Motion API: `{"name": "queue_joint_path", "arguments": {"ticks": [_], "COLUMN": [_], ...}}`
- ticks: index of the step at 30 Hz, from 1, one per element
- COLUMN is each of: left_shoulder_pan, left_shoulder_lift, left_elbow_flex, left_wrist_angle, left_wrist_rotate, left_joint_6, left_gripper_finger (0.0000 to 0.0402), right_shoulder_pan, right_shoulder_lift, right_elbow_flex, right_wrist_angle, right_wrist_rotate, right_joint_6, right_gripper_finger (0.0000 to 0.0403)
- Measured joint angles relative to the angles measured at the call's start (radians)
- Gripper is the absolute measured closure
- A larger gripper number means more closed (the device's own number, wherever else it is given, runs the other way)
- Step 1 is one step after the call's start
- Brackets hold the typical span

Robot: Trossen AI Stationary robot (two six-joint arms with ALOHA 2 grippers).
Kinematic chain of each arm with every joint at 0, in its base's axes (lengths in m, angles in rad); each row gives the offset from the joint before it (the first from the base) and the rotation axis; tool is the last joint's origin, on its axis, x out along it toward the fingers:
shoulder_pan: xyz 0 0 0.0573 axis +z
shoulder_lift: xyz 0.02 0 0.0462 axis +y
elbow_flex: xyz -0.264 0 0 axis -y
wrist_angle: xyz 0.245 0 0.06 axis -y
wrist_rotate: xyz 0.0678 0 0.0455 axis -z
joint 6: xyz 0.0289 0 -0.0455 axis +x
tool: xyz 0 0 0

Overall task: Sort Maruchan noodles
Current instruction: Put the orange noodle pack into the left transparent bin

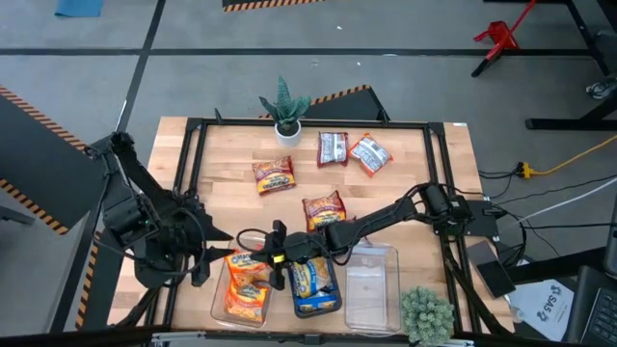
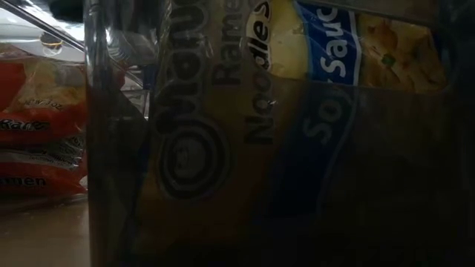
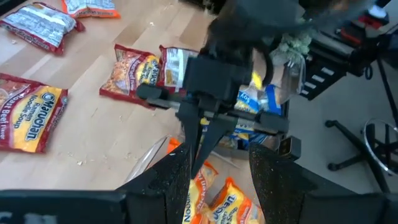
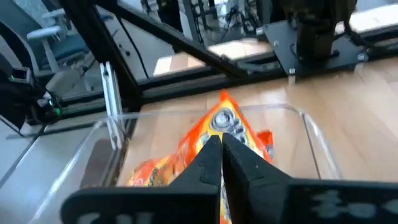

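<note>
Right claw [image 4: 221, 144] shut over bin [image 1: 220, 306]; five packets waiting at twelve o'clock; left claw [image 3: 217, 163] wide.

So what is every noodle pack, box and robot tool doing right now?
Right tool: shut, over the left bin.
Left tool: open, empty, by the left bin.
Left bin: holds orange packets.
Middle bin: holds blue-and-yellow packets.
Right bin: empty.
Two orange packets: flat on the table.
Three red-and-silver packets: flat on the table.
</note>
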Motion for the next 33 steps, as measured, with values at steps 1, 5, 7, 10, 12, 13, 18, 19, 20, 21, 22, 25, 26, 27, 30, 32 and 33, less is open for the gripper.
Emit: {"name": "queue_joint_path", "arguments": {"ticks": [1,5,7,10,12,13,18,19,20,21,22,25,26,27,30,32,33], "left_shoulder_pan": [0.000,0.000,0.000,0.000,0.000,0.000,0.000,0.000,0.000,0.000,0.000,0.000,0.000,0.000,-0.008,-0.024,-0.033], "left_shoulder_lift": [0.000,0.000,0.000,0.000,0.000,0.000,0.017,0.025,0.033,0.043,0.054,0.097,0.114,0.131,0.174,0.195,0.203], "left_elbow_flex": [0.000,0.000,0.000,0.000,0.000,0.000,0.000,0.000,0.000,0.000,0.000,0.000,0.000,0.000,0.000,0.000,0.000], "left_wrist_angle": [0.004,0.013,0.014,0.019,0.019,0.019,0.018,0.018,0.018,0.018,0.017,0.015,0.010,0.005,-0.016,-0.016,-0.016], "left_wrist_rotate": [-0.003,-0.009,-0.012,-0.027,-0.028,-0.028,-0.050,-0.054,-0.056,-0.057,-0.057,-0.058,-0.057,-0.051,-0.012,0.007,0.007], "left_joint_6": [0.000,0.000,0.000,-0.001,-0.001,-0.001,-0.019,-0.020,-0.020,-0.020,-0.020,-0.020,-0.023,-0.028,-0.073,-0.101,-0.118], "left_gripper_finger": [0.0246,0.0246,0.0246,0.0246,0.0246,0.0246,0.0246,0.0246,0.0246,0.0246,0.0246,0.0246,0.0246,0.0246,0.0246,0.0246,0.0247], "right_shoulder_pan": [-0.001,-0.009,-0.015,-0.022,-0.025,-0.028,-0.045,-0.048,-0.052,-0.055,-0.055,-0.055,-0.053,-0.053,-0.051,-0.052,-0.052], "right_shoulder_lift": [0.003,0.025,0.039,0.047,0.050,0.053,0.054,0.053,0.051,0.050,0.045,0.013,-0.007,-0.029,-0.105,-0.152,-0.177], "right_elbow_flex": [0.000,-0.001,0.000,0.000,0.001,0.000,0.000,0.000,0.000,0.000,0.000,-0.001,-0.001,-0.001,0.000,0.000,0.000], "right_wrist_angle": [-0.001,-0.009,-0.005,-0.032,-0.062,-0.072,-0.097,-0.099,-0.098,-0.096,-0.097,-0.099,-0.113,-0.129,-0.252,-0.347,-0.394], "right_wrist_rotate": [-0.003,-0.009,-0.010,-0.030,-0.028,-0.026,0.002,0.000,-0.003,-0.009,-0.017,-0.017,-0.011,0.001,0.047,0.079,0.088], "right_joint_6": [-0.001,-0.001,-0.001,0.001,0.002,0.002,0.006,0.006,0.007,0.007,0.007,-0.026,-0.042,-0.056,-0.079,-0.096,-0.110], "right_gripper_finger": [0.0402,0.0402,0.0402,0.0402,0.0402,0.0402,0.0402,0.0402,0.0402,0.0402,0.0402,0.0402,0.0402,0.0402,0.0402,0.0402,0.0402]}}
